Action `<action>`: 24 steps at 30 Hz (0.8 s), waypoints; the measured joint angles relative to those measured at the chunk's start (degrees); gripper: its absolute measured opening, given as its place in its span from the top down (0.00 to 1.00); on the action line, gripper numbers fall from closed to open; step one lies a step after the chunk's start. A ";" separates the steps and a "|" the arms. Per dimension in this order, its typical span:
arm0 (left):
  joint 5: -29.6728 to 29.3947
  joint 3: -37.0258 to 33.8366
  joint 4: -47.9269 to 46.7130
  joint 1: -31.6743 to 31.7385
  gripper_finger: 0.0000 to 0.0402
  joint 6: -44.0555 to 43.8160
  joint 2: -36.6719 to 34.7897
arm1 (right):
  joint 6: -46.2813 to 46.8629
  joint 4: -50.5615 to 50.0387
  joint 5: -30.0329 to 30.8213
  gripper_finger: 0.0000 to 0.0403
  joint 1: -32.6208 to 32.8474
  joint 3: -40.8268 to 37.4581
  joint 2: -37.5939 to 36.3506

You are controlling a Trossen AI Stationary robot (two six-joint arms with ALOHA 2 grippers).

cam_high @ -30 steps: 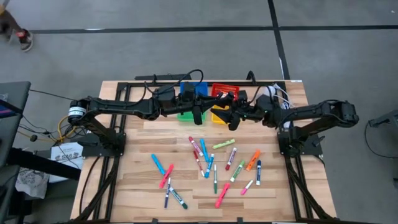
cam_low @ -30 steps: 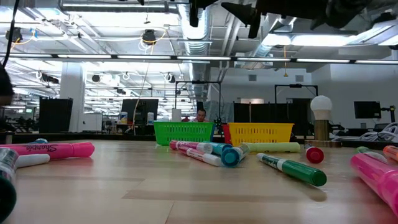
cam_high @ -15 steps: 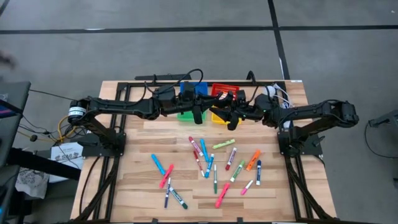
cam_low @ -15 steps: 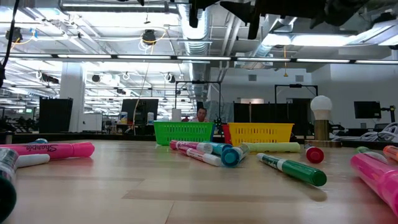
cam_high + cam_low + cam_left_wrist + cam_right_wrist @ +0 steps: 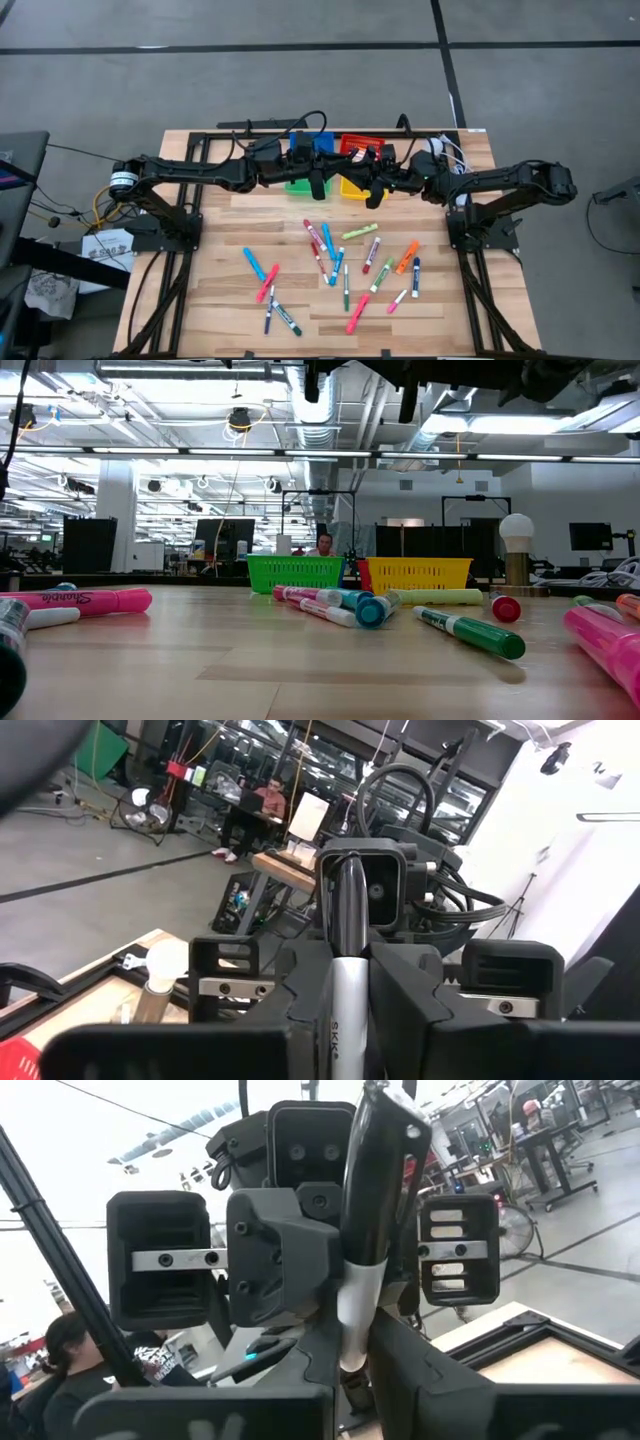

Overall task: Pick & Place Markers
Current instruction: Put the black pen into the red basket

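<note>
Both arms are met nose to nose up at the far side of the counter (image 5: pixel 230 300), right over the coloured bins (image 5: pixel 330 165). One marker with a black cap and a white barrel (image 5: pixel 372 1210) is pinched in the left pincer: in the right wrist view it's seen upright in front of the right pincer (image 5: pixel 345 1370), barrel down and cap sticking up, with the left arm's pincer seen just behind it. In the left wrist view the same marker (image 5: pixel 345 970) is gripped by the left pincer (image 5: pixel 345 1020), pressed together on the white barrel. So it's held off the counter, squeezed by the left pincer alone.

The rest of the markers (image 5: pixel 345 265) are left scattered flat on the wood in the middle and near part of the counter, well apart from either pincer. From the low view a green bin (image 5: pixel 295 573) and a yellow bin (image 5: pixel 420 574) are seen at the back, with the markers lying in front.
</note>
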 joint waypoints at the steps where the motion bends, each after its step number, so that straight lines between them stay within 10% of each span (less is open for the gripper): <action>1: 0.01 0.00 -0.04 0.00 0.84 0.44 0.00 | 0.00 -0.05 0.03 0.94 0.00 0.00 0.00; 14: 1.03 0.00 -2.99 1.41 0.49 10.34 -4.58 | -0.20 -1.94 0.24 0.95 -1.56 -0.01 -0.09; 24: 0.70 -7.16 -16.04 4.10 0.41 11.87 -18.26 | -0.20 -27.28 4.76 0.95 -10.22 3.27 -2.10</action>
